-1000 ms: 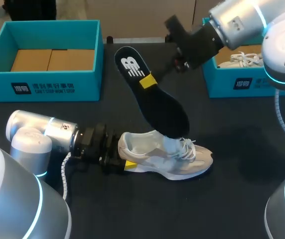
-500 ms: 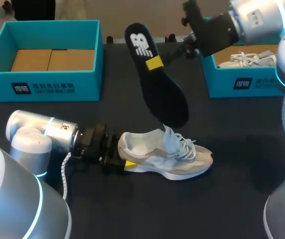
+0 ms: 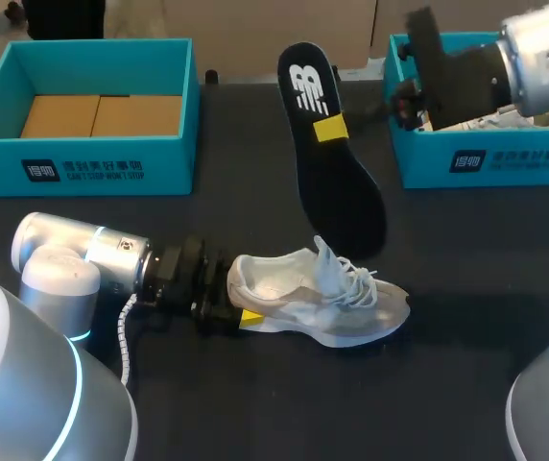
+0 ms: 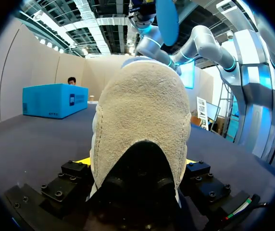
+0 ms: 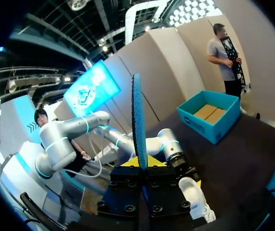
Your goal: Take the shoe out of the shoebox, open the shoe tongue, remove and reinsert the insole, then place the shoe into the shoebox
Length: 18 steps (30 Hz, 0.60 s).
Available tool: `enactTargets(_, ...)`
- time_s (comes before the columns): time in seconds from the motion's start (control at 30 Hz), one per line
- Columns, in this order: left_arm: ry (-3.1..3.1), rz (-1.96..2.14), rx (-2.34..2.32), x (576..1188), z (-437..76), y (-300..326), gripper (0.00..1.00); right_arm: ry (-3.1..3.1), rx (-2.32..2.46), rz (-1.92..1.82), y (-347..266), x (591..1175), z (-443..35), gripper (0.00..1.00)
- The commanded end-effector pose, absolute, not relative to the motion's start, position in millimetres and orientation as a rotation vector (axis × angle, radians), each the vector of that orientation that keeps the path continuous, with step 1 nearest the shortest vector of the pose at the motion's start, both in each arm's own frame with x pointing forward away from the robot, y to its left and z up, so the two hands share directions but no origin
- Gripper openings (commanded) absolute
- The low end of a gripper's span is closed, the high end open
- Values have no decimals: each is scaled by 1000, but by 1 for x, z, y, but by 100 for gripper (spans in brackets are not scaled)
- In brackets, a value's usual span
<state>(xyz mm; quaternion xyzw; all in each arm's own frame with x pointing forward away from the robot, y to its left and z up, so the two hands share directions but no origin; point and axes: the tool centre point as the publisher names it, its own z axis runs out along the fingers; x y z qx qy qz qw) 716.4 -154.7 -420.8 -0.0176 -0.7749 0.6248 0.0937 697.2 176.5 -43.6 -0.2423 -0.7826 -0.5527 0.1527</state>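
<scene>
Removal of the insole (image 3: 332,163) is judged to be the step in hand, since it is held out of the shoe (image 3: 351,307) and hangs at about 12 o'clock from it. The insole is pinched near its heel end between the closed fingers of the right gripper (image 3: 329,128), with the toe end pointing down toward the tongue (image 3: 327,261). Whether that toe end brushes the tongue cannot be told.

The shoe lies on its sole on the table (image 3: 466,288), near 6 o'clock of the table's middle, toe toward 3 o'clock. Its heel is clamped from both sides by the left gripper (image 3: 246,317).

For a clean reinsertion later on, the insole's toe should be brought down over the open collar and aimed toward 3 o'clock, along the shoe's length. The tongue and laces (image 3: 361,286) should be cleared, so that nothing is folded under. A shallow slanting approach is advised rather than a vertical one, and the heel end should be pressed flat last. The left grip is best not loosened, so that the shoe is not pushed along the table.

The empty shoebox (image 3: 83,158) is found at 10 o'clock.
</scene>
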Motion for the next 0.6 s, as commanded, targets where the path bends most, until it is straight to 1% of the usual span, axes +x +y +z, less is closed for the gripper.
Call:
enactTargets(0.03,-2300,1854,-51,718,-423,-156,0,-2189,-743,-1677,161,693,-24,0)
enactTargets(0.27,-2300,1854,-51,718,-423,-156,0,-2132,-739,-1735,147,680,14,0)
enactTargets(0.6,-2300,1854,-51,718,-423,-156,0,-2132,-739,-1735,147,680,14,0)
